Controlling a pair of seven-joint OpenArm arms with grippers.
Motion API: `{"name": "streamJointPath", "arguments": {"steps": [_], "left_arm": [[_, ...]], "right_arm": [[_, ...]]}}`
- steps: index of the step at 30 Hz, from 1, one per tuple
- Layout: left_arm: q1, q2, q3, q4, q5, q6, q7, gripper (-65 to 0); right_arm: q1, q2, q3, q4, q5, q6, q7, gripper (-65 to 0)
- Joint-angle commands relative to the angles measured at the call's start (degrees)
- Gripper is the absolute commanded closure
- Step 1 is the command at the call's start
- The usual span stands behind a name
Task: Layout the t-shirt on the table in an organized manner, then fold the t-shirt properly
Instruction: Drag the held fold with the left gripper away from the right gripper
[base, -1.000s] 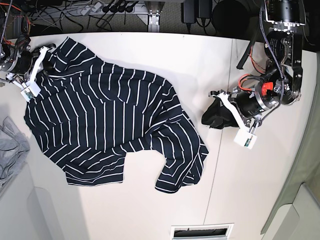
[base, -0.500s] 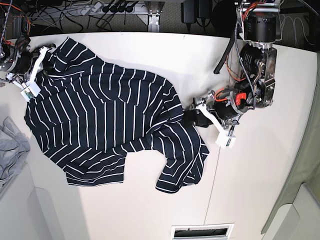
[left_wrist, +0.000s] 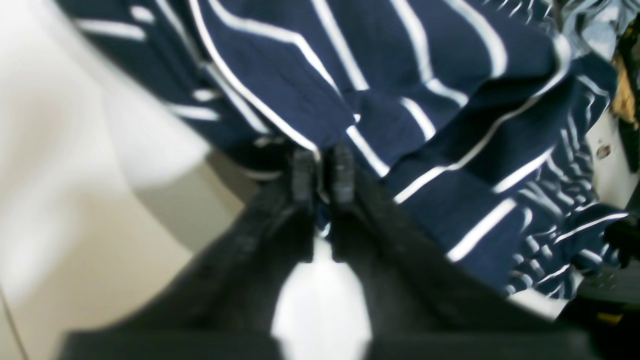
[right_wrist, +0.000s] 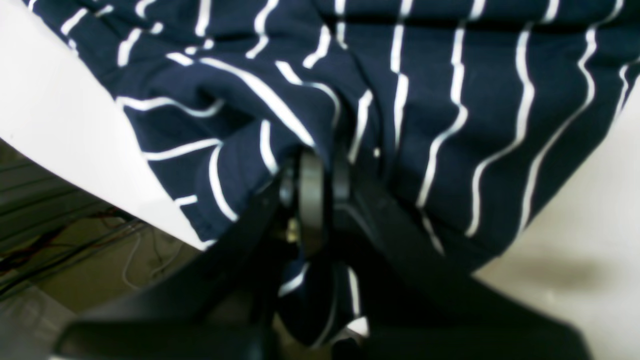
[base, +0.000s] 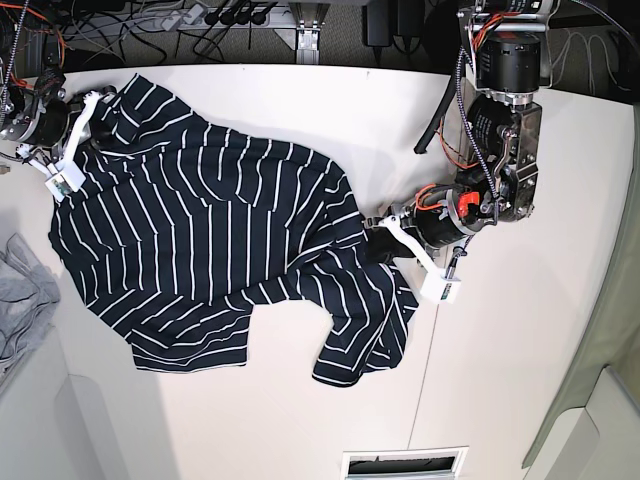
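Note:
The dark navy t-shirt with thin white stripes lies rumpled across the left and middle of the white table, its lower right part bunched in folds. At the shirt's right edge my left gripper is shut on the fabric. The left wrist view shows that gripper pinching a fold of the t-shirt just above the table. My right gripper holds the shirt's far left corner. Seen from the right wrist, it is shut on the t-shirt close to the table's edge.
A plain grey cloth lies at the left edge. Cables and a power strip run behind the far edge. A thin seam crosses the tabletop, and a slotted opening sits at the near edge.
My left arm swung left from the table's right side to the shirt's right edge, and its jaws closed on the fabric. The right gripper has kept its hold on the far left corner.

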Motion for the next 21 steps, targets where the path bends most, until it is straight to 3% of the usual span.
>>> {"name": "streamJointPath", "arguments": {"steps": [1,5,10,21], "left_arm": [[-1.7,-0.1,0.0,1.5,-1.2,-1.1,-0.2,0.0],[-2.0,-1.9,-0.5,7.0,-4.3,-3.3,5.2,0.0],[-1.3,-6.8,-0.5,15.5,-9.0,-4.1,11.6,0.0],[6.1,-22.6,-1.7,18.9,-10.4,-4.1,12.8,0.0]], "right_arm": [[0.4,1.1,0.6,0.7,0.5,0.2,0.7,0.0],[0.4,1.1,0.6,0.7,-0.8,0.2,0.7,0.0],[0.4,1.1,0.6,0.6,-1.1,0.2,0.7,0.0],[0.6,1.2,0.6,-1.5,-3.6,0.2,1.8,0.0]]}}
